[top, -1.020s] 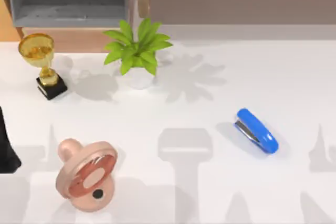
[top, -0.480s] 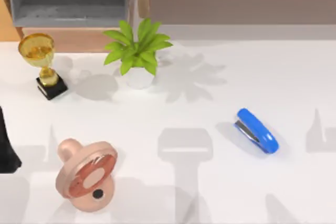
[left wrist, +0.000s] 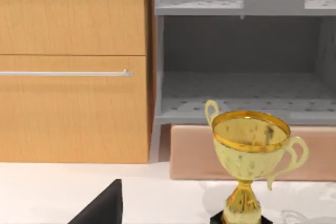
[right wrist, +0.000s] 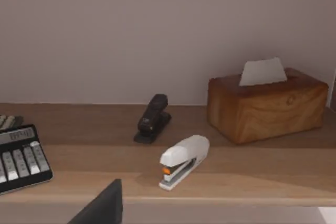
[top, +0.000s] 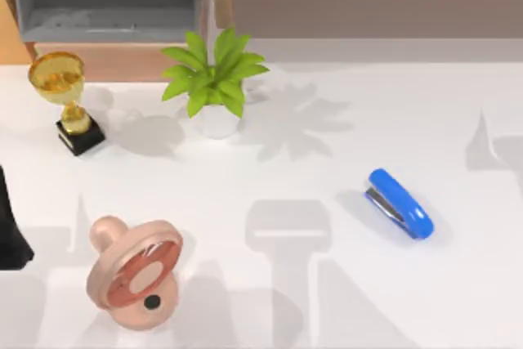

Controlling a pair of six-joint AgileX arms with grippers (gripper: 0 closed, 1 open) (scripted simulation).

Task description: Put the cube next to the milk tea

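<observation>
Holding nothing that I can make out, the left hand (left wrist: 104,209) shows as a dark wedge at the edge of its wrist view, and I cannot tell how far open it is. The right hand (right wrist: 104,208) shows as the same kind of wedge, and its opening cannot be told either. Neither wedge touches anything.

The left hand faces a gold trophy (left wrist: 251,153), which stands on the bench (top: 327,145) in front of a grey open cabinet (left wrist: 241,111). A black part of the left arm (top: 10,226) sits at the bench's left edge.

The right hand faces a wooden shelf (right wrist: 94,129) that carries a black stapler (right wrist: 152,119), a white stapler (right wrist: 182,162), a tissue box (right wrist: 268,106) and a keypad (right wrist: 18,156).

On the bench itself are a potted plant (top: 214,79), a pink pacifier-shaped object (top: 135,271) and a blue stapler (top: 399,203), all well apart.

I cannot tell where the cube or the milk tea is. My judgement is that the task has barely begun: the cube has not been found, grasped or set down, so the whole job is left.
</observation>
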